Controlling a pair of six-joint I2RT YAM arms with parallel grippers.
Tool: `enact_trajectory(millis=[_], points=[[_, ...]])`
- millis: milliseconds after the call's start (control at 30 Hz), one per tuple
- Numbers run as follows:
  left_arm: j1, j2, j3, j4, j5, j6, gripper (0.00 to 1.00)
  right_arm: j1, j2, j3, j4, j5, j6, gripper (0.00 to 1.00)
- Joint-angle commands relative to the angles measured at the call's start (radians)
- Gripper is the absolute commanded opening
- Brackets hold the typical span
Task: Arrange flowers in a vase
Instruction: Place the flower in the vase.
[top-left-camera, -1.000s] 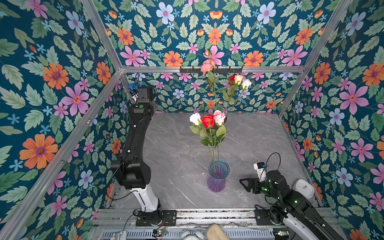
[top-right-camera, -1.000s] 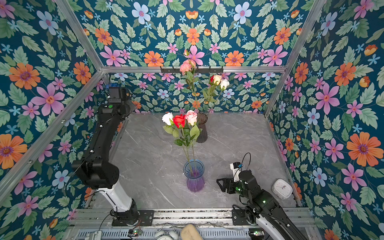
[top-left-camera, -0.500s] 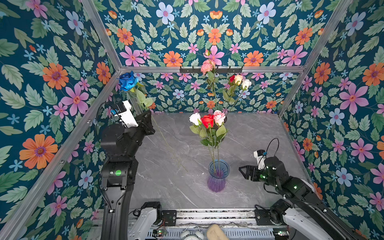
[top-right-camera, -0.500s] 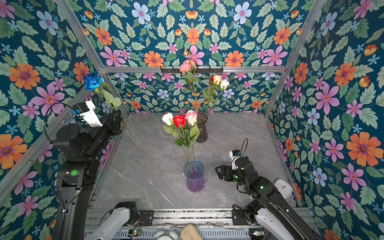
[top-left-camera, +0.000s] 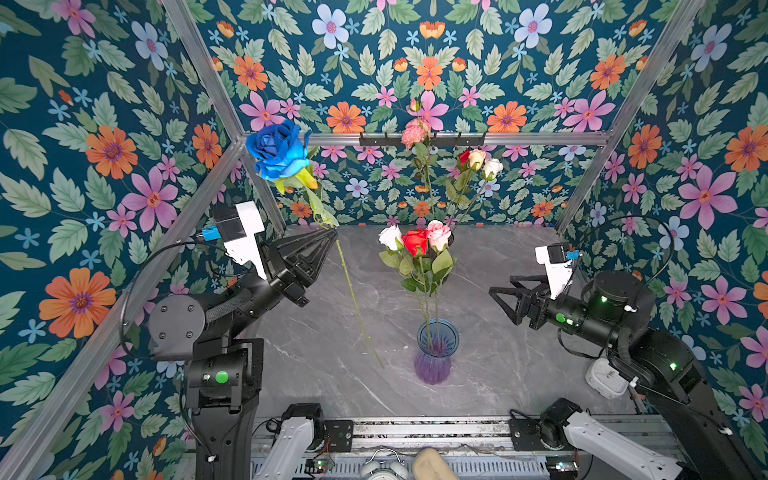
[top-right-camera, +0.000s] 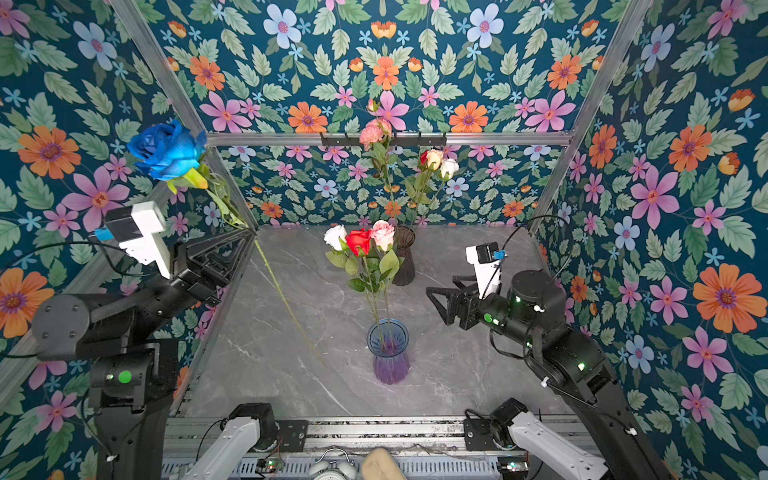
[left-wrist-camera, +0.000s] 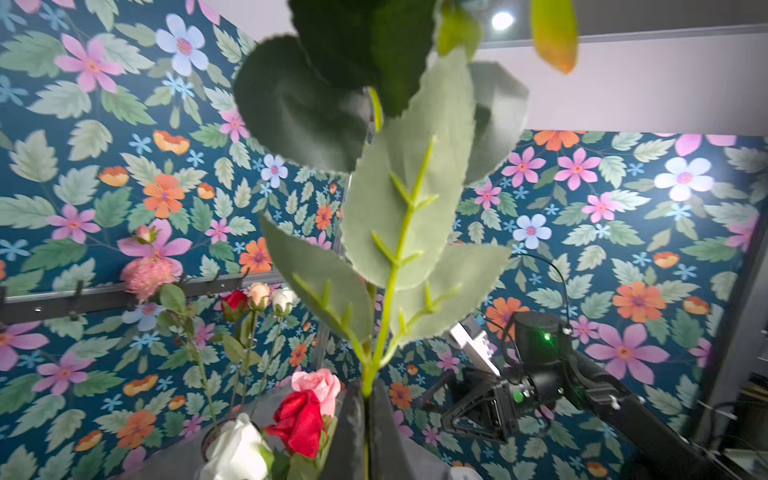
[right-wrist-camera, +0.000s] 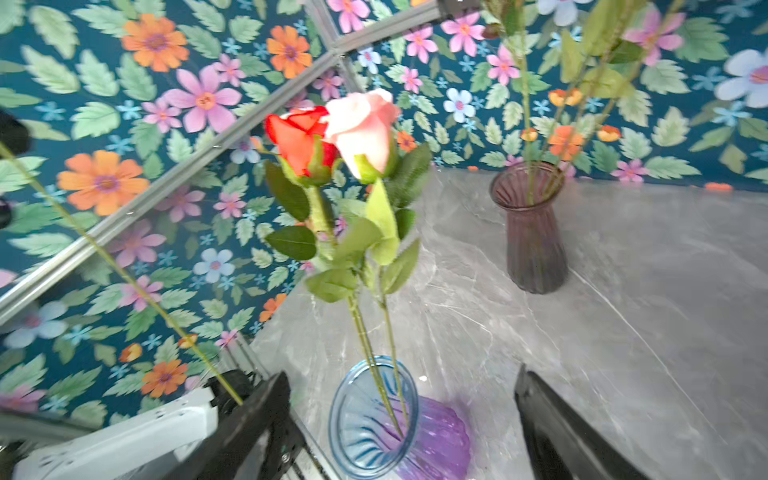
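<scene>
My left gripper (top-left-camera: 332, 235) is shut on the green stem of a blue rose (top-left-camera: 278, 151), just below its leaves. The bloom stands high at the back left and the bare stem slants down towards the table beside the vase (top-left-camera: 434, 353). In the left wrist view the stem is pinched between the fingers (left-wrist-camera: 351, 415). The blue and purple glass vase (right-wrist-camera: 374, 419) holds a white rose (top-left-camera: 390, 237), a red rose (top-left-camera: 415, 241) and a pink rose (top-left-camera: 438, 235). My right gripper (top-left-camera: 502, 286) stands open to the right of the vase, holding nothing.
A dark ribbed vase (top-right-camera: 404, 257) at the back holds a frilly pink bloom (top-left-camera: 415, 133) and three small buds (top-left-camera: 478, 160). A black hook rail (top-left-camera: 457, 139) runs along the back wall. A white round object (top-left-camera: 604, 376) lies by the right arm's base.
My left arm has swung out from the back left corner with the blue rose and lifted it well up. My right gripper has risen a long way.
</scene>
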Motion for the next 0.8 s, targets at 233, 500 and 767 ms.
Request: enact_trajectory(millis=[233,500,767], points=[[0.001,0.028,-0.196,0.793,0.082,-0.586,0.00,0.025,0.123,0.082,0.253,-0.618,0.135,0.85],[0.001,0.018,-0.251,0.885,0.046,-0.667,0.00,0.334,0.292,0.253,0.057,-0.337,-0.080,0.84],[-0.002,0.011,-0.335,0.970,0.029,-0.724,0.00,0.337,0.346,0.248,0.240,-0.349,-0.026,0.77]])
